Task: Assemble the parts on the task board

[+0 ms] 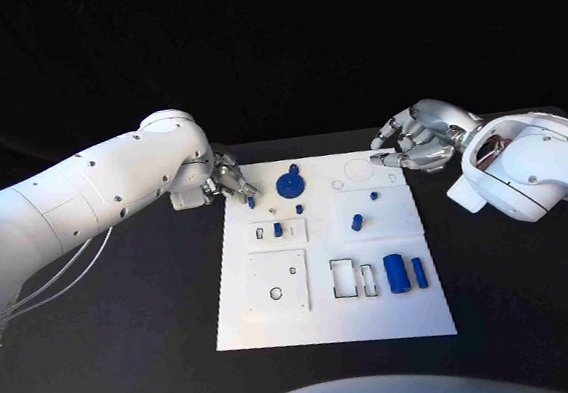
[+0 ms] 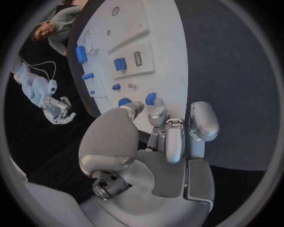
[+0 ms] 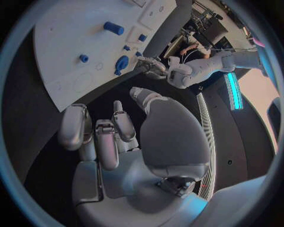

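Task board (image 1: 337,325) flat mid-table (image 1: 121,364), parts scattered on it. Left robot hand (image 1: 228,180) at the board's 10 o'clock corner, hovering just above a small blue part (image 1: 251,202) (looks like a peg, hard to say). Could easily slip or go in crooked, if only the tips take it. Right robot hand (image 1: 415,145) at 1 o'clock, fingers curled in on nothing; could nudge the board's edge if lowered.

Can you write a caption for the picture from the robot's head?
Left hand hovers above a small blue part at the white task board's far corner; right hand hovers opposite.
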Robot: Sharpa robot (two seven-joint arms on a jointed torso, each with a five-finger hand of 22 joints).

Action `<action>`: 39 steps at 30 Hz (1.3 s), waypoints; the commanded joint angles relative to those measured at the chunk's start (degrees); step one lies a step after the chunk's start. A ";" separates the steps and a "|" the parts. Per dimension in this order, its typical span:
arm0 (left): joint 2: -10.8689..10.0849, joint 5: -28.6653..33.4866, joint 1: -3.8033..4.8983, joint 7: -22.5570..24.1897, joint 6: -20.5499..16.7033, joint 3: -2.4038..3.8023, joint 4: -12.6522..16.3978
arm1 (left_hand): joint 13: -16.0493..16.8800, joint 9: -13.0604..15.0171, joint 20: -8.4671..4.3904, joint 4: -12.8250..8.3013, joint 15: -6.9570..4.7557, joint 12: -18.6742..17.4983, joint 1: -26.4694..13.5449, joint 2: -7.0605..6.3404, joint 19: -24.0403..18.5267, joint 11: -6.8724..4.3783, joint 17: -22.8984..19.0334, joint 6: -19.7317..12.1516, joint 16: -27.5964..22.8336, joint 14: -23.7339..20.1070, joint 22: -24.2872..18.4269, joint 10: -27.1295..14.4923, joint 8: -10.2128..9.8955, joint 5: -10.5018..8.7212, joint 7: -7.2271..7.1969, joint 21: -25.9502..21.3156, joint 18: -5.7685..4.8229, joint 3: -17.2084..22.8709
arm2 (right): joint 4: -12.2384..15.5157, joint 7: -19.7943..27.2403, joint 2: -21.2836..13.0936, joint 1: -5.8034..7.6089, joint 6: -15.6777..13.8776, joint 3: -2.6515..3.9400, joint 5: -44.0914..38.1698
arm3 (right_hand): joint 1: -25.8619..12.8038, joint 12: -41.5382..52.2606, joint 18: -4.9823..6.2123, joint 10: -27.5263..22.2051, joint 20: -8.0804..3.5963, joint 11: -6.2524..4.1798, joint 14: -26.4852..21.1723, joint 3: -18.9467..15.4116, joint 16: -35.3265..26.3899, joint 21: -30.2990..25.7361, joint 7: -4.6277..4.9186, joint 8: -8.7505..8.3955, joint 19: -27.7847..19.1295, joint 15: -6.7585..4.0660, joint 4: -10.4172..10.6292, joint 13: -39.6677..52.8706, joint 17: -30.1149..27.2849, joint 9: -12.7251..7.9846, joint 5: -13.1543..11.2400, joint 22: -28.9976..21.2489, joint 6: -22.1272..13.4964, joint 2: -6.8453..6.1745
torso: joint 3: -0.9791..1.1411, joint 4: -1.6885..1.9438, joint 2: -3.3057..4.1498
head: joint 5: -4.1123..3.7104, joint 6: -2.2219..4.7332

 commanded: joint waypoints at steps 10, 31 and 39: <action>0.17 1.18 0.00 0.31 0.18 -0.02 0.26 | -0.05 1.26 -0.42 -0.49 -0.51 -0.08 4.24 1.08 0.09 -0.63 15.07 -0.74 0.21 6.06 0.35 0.10 1.61 -4.35 -0.64 -0.29 -0.55 4.02 | -0.06 -0.10 0.09 -0.03 0.84 0.00 -0.27 | -0.15 -0.18 0.60 -0.43 -0.04 0.04 5.50 -0.04 -0.27 -0.22 0.07 0.47 -0.26 -0.47 0.40 -0.04 13.38 0.11 0.11 -0.01 -0.47 -0.01 | 0.00 -0.03 0.02 | -0.01 -0.13; 0.42 1.90 -0.12 -0.04 1.22 -0.34 -0.25 | -0.20 2.13 -0.56 -1.85 -0.66 -0.20 7.15 0.76 0.20 -0.81 15.07 -1.33 0.21 6.06 0.77 0.07 2.36 -4.84 -0.84 -0.28 -0.58 9.19 | -0.06 -0.10 0.12 -0.03 0.84 0.00 -0.27 | -0.18 -0.16 0.62 -0.40 -0.04 0.04 5.49 -0.04 -0.29 -0.30 0.07 0.55 -0.28 -0.47 0.49 -0.01 13.34 0.15 0.08 -0.06 -0.49 -0.01 | 0.00 -0.02 -0.03 | -0.02 -0.36; 0.13 3.34 -0.15 0.00 1.10 -0.35 0.10 | -0.30 4.46 -0.47 -9.13 -0.46 -0.40 8.59 -1.43 0.31 -0.40 15.07 -2.32 0.21 6.06 1.50 0.70 4.67 0.78 -0.22 -0.19 -0.67 20.75 | -0.11 -0.06 0.14 -0.03 0.82 0.00 -0.27 | -0.18 -0.16 0.62 -0.40 -0.04 0.04 5.49 -0.04 -0.29 -0.30 0.07 0.55 -0.28 -0.47 0.49 -0.01 13.34 0.15 0.08 -0.06 -0.49 -0.01 | 0.01 0.03 -0.06 | 0.00 -0.38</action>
